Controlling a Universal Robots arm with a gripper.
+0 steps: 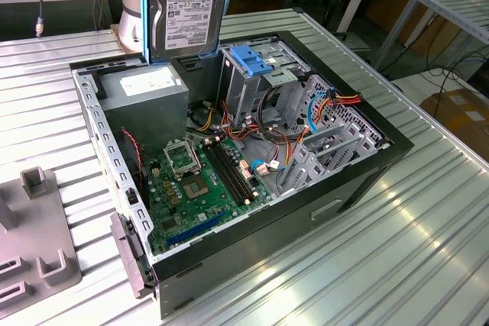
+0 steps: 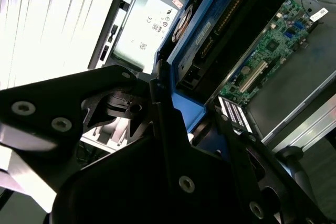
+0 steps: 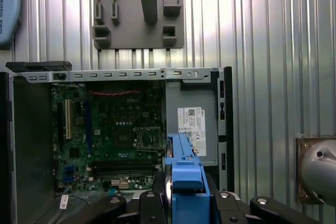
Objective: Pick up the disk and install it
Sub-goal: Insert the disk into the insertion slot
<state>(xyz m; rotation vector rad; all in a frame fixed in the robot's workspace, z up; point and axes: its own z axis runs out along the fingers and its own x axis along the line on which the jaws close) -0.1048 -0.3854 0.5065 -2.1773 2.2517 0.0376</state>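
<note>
Disk: we see the disk (image 1: pixel 187 9) lifted clear of the table (image 1: pixel 405 265). It stands on edge with its white label facing the camera, at about eleven o'clock in the exterior view.
Grip: in the first wrist view the gripper (image 3: pixel 185 196) has its black fingers (image 3: pixel 157 199) closed against both sides of the disk's blue rail, so we judge it firmly held.
Position: the disk hangs above the far edge of the open computer case (image 1: pixel 252 246), over the power-supply box (image 1: pixel 145 89).
Target area: the metal drive cage with the blue bracket (image 1: pixel 250 59) sits at about one o'clock from the motherboard (image 1: pixel 199 181), and the disk is well apart from it.
Done: we judge the pick-up complete.
Left: the install is not yet done, as the disk is in no bay and touches nothing in the case.
</note>
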